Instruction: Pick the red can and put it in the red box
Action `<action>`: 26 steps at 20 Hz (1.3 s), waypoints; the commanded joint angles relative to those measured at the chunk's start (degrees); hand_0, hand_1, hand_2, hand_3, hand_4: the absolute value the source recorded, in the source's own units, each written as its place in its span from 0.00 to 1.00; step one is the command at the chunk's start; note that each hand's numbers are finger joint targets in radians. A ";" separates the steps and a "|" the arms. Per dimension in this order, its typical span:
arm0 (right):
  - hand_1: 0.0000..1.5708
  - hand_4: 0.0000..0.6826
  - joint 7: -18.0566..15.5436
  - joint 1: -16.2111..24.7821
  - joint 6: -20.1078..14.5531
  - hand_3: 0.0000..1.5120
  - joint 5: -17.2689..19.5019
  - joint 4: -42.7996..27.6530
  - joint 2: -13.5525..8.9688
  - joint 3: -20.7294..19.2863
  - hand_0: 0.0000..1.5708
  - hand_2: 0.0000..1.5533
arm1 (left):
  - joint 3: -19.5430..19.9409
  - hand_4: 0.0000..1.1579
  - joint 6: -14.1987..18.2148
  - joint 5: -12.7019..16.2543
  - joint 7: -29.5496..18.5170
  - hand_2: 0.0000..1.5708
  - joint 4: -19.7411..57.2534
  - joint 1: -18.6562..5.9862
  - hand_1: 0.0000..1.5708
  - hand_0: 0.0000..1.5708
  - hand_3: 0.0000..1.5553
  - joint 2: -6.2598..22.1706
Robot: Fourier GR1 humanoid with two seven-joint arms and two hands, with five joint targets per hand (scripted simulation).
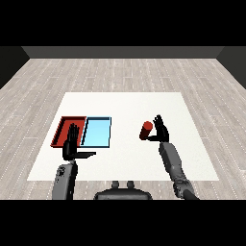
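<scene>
Black left hand (pixel 72 144) sits nearest, fingers straight and spread, thumb out, over the near edge of the red tray (pixel 61 129); light blue tray (pixel 97 132) right beside it. Across the white table (pixel 125 105), right hand (pixel 161 130) open just beside the red can (pixel 146 130), not curled round it

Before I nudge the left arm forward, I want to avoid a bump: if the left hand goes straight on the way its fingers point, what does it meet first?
Probably the red tray: the left hand points up-picture with the tray's far rim just beyond its fingertips. Its height above the table is unclear, so it may pass over the rim.
</scene>
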 commanded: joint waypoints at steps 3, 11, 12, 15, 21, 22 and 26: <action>0.00 0.00 0.78 2.44 -0.74 0.00 -1.01 -1.90 0.91 1.01 0.00 0.00 | -0.30 0.00 0.17 -0.73 -2.18 0.00 1.20 0.60 0.00 0.00 0.00 -0.73; 0.00 0.00 -5.19 -5.95 0.64 0.00 -0.72 12.30 0.25 -1.04 0.00 0.00 | -0.50 0.00 0.73 -0.13 3.36 0.00 -5.49 2.05 0.00 0.00 0.00 0.01; 0.00 0.00 -5.17 -6.23 0.36 0.00 -0.22 12.52 0.62 -0.49 0.00 0.00 | 0.96 0.00 0.00 1.03 2.07 0.00 1.40 -3.56 0.00 0.00 0.00 0.31; 0.00 0.00 -2.88 -9.17 2.52 0.00 -1.82 14.74 -2.55 -2.25 0.00 0.00 | 0.58 0.00 -0.01 0.49 0.93 0.00 1.08 -2.42 0.00 0.00 0.00 0.06; 0.00 0.00 -3.59 -5.13 -0.03 0.00 -1.50 9.27 0.85 -0.13 0.00 0.00 | 2.10 0.00 -0.32 -0.23 -3.76 0.00 6.12 -3.22 0.00 0.00 0.00 0.70; 0.00 0.00 -8.45 -9.36 1.26 0.00 0.51 19.13 -0.75 -0.80 0.00 0.00 | 0.61 0.00 -0.62 0.38 -0.60 0.00 -1.22 1.69 0.00 0.00 0.00 0.26; 0.00 0.00 -5.17 -10.46 -0.20 0.00 -0.99 17.62 -0.19 -1.53 0.00 0.00 | -0.18 0.00 0.75 -1.37 -3.39 0.00 2.13 0.16 0.00 0.00 0.00 -1.11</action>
